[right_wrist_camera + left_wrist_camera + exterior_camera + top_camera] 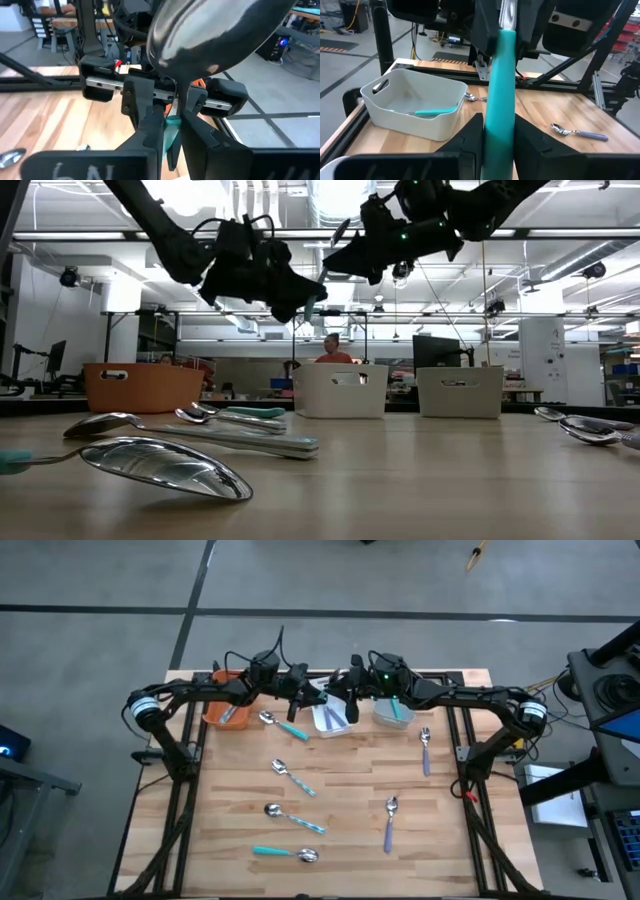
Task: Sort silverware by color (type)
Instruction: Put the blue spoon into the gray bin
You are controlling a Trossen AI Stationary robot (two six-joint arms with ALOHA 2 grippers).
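A teal-handled spoon [501, 85] hangs in the air between my two grippers, over the far edge of the table by the white bin [330, 720]. My left gripper [499, 140] is shut on its handle. My right gripper [172, 131] is shut on it nearer the shiny bowl [210, 35]. On the table lie a teal spoon [283, 726], two striped-handled pieces [294, 779] [296, 819], another teal spoon [284, 853] and two purple ones [425, 751] [390, 824]. The grey bin [405, 100] holds a teal piece. My left gripper pinches the spoon's teal handle [499, 117] between its two fingers, toward the handle's free end. The spoon is clear of the table and runs on to the other gripper. My right gripper has the teal handle [172, 125] between its two fingers, close to the metal neck. The bowl lies back toward my wrist and the handle points on to the left gripper. The spoon is lifted clear.
An orange bin [226, 712], the white bin and the grey bin [393, 713] stand in a row along the far edge. Black frame rails [185, 770] flank the table. A person [330, 350] sits in the room beyond.
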